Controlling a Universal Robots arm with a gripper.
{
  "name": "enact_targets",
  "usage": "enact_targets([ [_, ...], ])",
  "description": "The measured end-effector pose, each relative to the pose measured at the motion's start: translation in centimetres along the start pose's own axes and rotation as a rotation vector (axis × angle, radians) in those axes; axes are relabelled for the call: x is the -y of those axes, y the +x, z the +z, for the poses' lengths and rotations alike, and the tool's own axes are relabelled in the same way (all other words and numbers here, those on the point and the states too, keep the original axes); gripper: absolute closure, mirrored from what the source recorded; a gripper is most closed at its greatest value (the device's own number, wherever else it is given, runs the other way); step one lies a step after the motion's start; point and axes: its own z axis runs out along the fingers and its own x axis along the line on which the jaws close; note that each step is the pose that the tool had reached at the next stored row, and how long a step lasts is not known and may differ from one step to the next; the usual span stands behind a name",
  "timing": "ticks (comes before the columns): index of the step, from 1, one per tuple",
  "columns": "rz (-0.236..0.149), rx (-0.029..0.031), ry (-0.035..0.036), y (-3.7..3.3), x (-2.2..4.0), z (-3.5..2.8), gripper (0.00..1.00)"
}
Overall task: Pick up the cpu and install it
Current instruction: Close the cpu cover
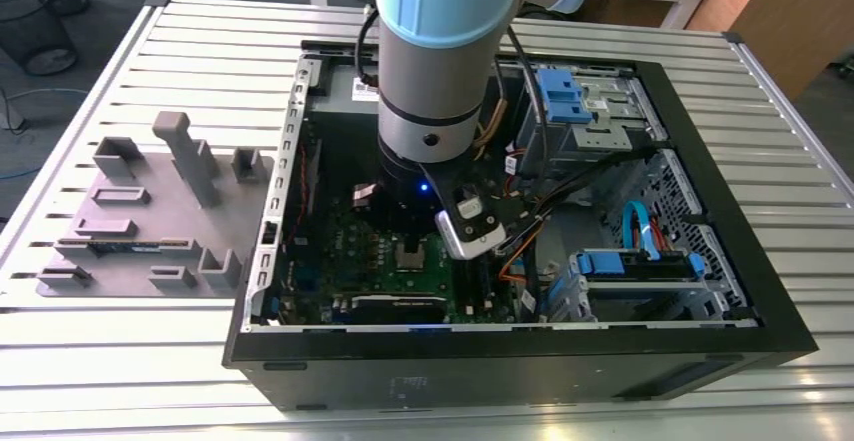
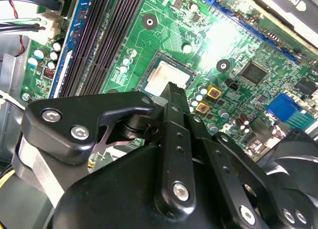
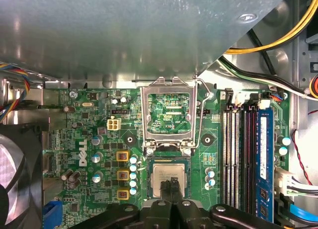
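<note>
gripper (image 3: 171,186) pinched shut, empty, tips straight above cpu (image 3: 160,175) lying flat in socket (image 3: 147,179), hinged frame (image 3: 168,85) flipped open just beside

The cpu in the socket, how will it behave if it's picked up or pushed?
The cpu looks like a thin flat square with a metal top, so it is probably rigid and light. That smooth top may be slippery. Lying flat in the socket beside the raised load frame, it should not roll or tip.
</note>
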Motion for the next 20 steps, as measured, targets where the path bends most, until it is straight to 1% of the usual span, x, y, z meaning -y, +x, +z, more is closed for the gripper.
enact_targets([
  [3,0.000,-0.0002,0.0005,0.00,0.01,-0.18,0.89],
  [9,0.000,0.0000,0.0001,0.01,-0.01,-0.94,0.89],
  [18,0.000,0.0000,0.0000,0.01,-0.01,-0.97,0.89],
  [20,0.000,0.0001,0.0000,0.01,-0.01,-1.27,0.89],
])
